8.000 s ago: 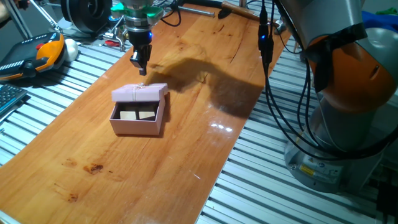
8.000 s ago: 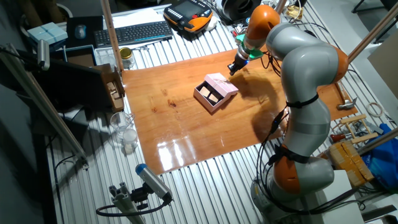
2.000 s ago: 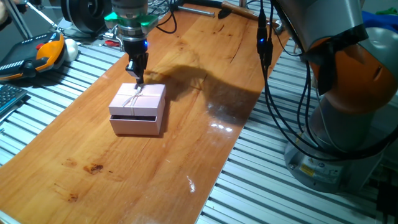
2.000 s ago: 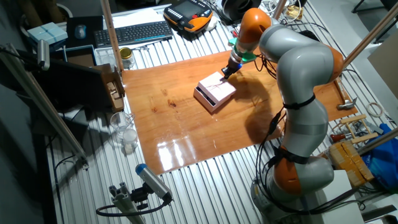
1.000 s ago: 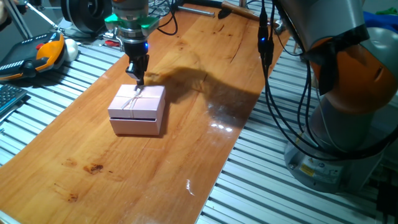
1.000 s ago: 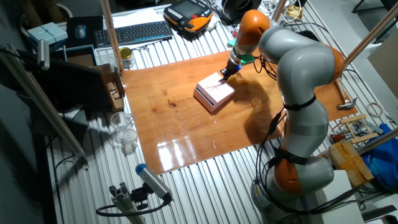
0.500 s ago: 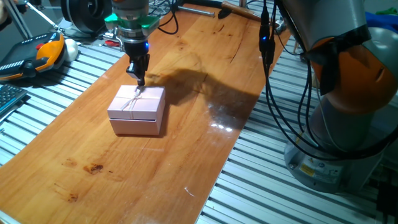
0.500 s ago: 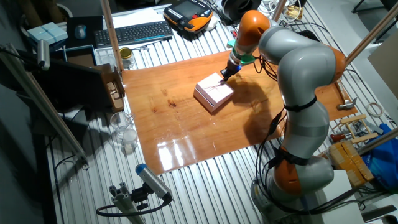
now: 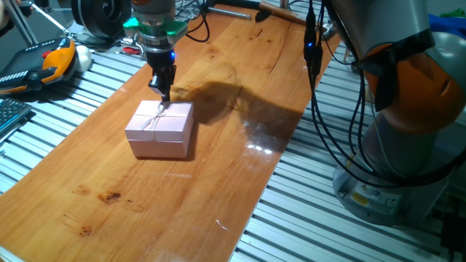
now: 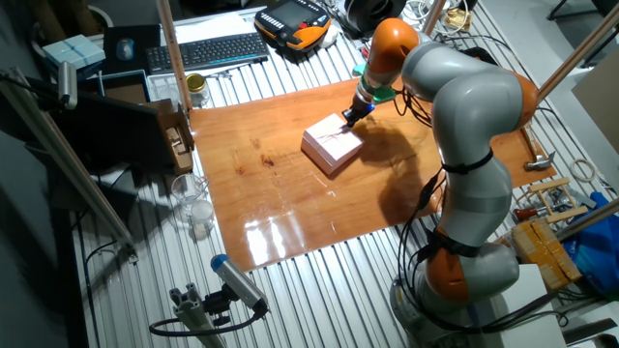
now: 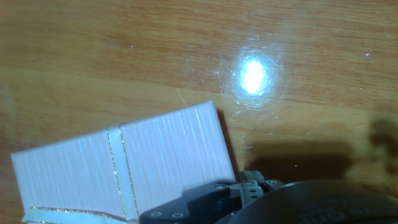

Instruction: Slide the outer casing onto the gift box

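Observation:
The outer casing [image 9: 160, 124] is a pale pink cover with a thin string tied across its top. It sits flat on the wooden board [image 9: 218, 182] and also shows in the other fixed view [image 10: 332, 145] and the hand view [image 11: 149, 155]. The gift box's lower part shows beneath it; no tan squares show. My gripper [image 9: 162, 98] points down with its fingers together. Its tips rest at the casing's far top edge, by the bow, as the other fixed view [image 10: 346, 118] also shows. I cannot tell whether they pinch the string.
An orange teach pendant [image 9: 44, 62] lies on the slatted table to the far left. A keyboard [image 10: 208, 50] and a small jar [image 10: 196, 89] are beyond the board. The robot base [image 9: 408, 145] and hanging cables [image 9: 320, 109] stand at the right.
The casing has slid a little toward the near left with the gripper behind it. The dark gap at its front face has closed, and the tray's contents no longer show.

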`<state>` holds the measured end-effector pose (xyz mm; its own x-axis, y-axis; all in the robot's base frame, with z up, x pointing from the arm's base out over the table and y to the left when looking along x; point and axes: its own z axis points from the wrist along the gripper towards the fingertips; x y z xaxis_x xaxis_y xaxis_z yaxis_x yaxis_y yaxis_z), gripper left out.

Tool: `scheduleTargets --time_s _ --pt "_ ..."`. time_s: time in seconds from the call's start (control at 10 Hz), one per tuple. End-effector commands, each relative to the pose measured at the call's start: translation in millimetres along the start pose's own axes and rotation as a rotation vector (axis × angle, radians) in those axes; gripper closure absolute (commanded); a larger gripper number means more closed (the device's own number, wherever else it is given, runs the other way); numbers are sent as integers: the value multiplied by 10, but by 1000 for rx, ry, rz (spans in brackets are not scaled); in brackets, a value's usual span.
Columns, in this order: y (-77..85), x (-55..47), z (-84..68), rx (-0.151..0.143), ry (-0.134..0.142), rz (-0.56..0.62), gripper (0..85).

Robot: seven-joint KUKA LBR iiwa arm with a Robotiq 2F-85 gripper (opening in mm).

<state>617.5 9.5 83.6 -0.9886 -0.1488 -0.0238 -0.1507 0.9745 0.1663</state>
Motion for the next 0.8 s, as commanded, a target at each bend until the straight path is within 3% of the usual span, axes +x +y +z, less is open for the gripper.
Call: scheduleTargets --time_s 0.0,0.3,0.7 --pt "0 2 -2 0 2 0 850" --pt "21 19 9 -1 6 6 850" --pt "22 35 -24 21 3 -3 850"
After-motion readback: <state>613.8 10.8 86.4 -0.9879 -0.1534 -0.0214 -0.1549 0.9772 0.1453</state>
